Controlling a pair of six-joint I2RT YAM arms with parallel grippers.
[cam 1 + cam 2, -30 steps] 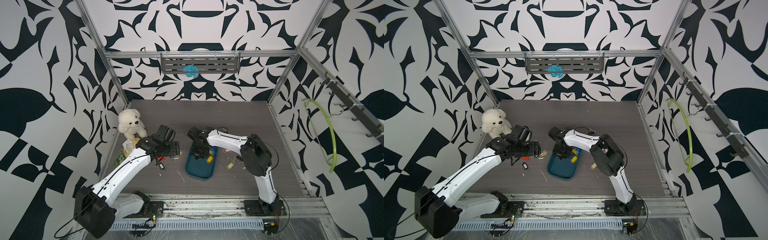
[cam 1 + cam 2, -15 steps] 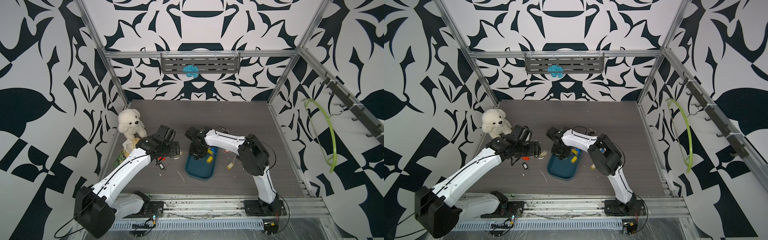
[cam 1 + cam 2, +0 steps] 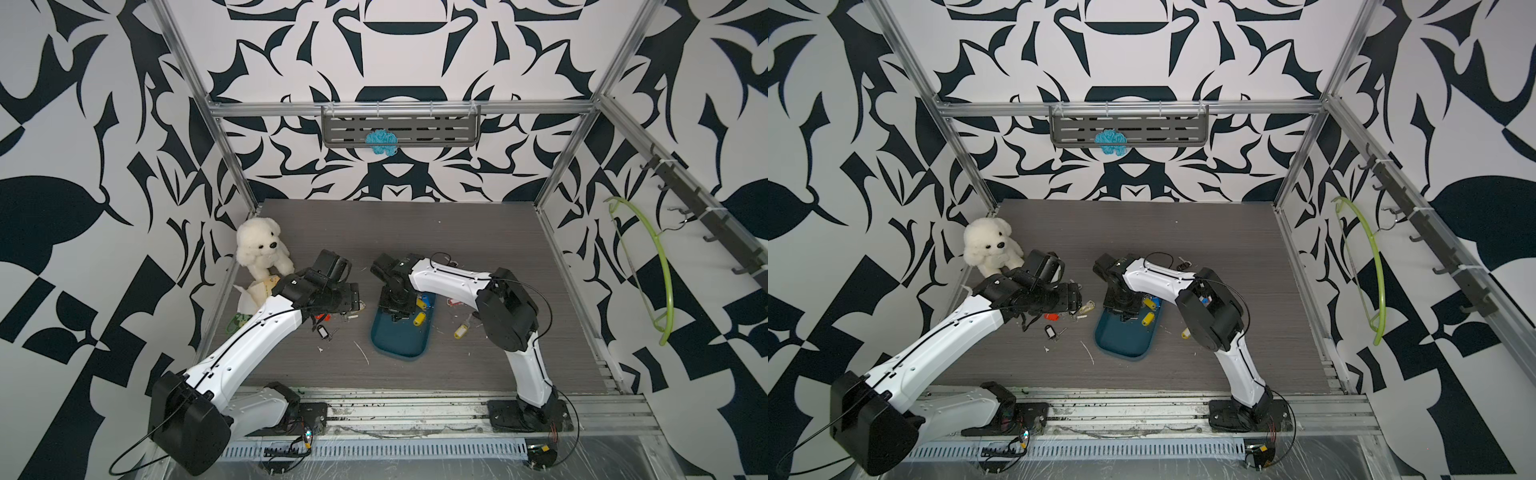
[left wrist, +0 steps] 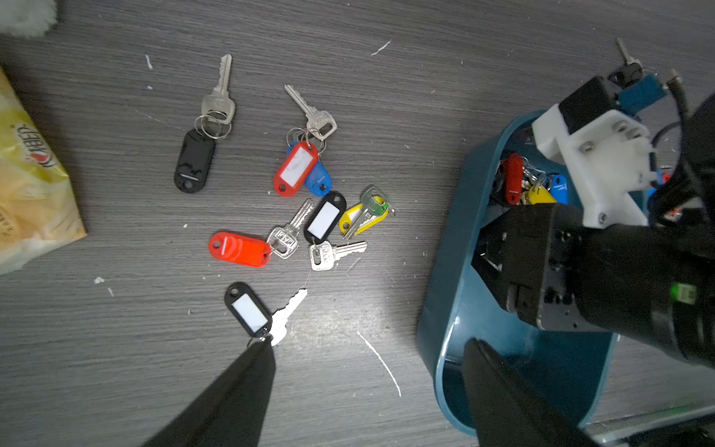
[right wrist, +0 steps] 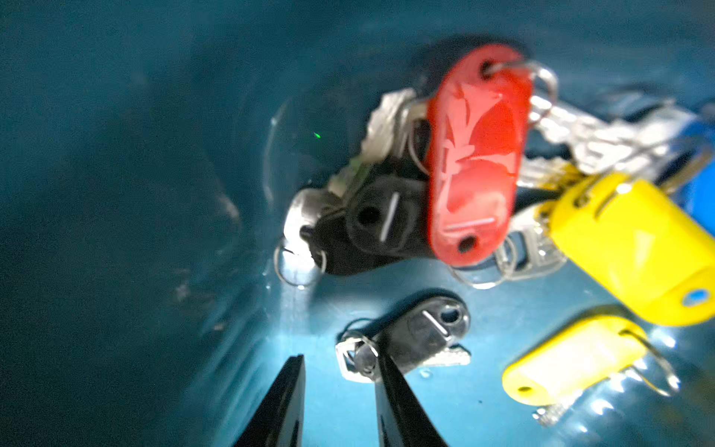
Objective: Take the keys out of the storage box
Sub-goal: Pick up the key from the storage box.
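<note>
Blurred wrist close-up, glare on storage box [image 5: 154, 193]

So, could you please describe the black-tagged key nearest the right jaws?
Find the blue storage box on the table. Most keys inside are heaped at one end; this black-tagged key lies alone on the bare floor. The other black tag sits in the heap against a red tag.

Near half of the storage box [image 3: 398, 347] lies bare, an easy way in over the low wall, but the far end is jammed: the right gripper [image 5: 339, 360] and its wrist fill it, with the heap of keys [image 5: 476, 154] packed just past the fingertips. Beside the box, loose keys [image 4: 309, 193] litter the table [image 3: 415, 232] under the left gripper [image 4: 369, 344]. The plush bear [image 3: 259, 249] and snack bag [image 4: 31, 174] block the left edge, while the far stretch of table is wide open.
</note>
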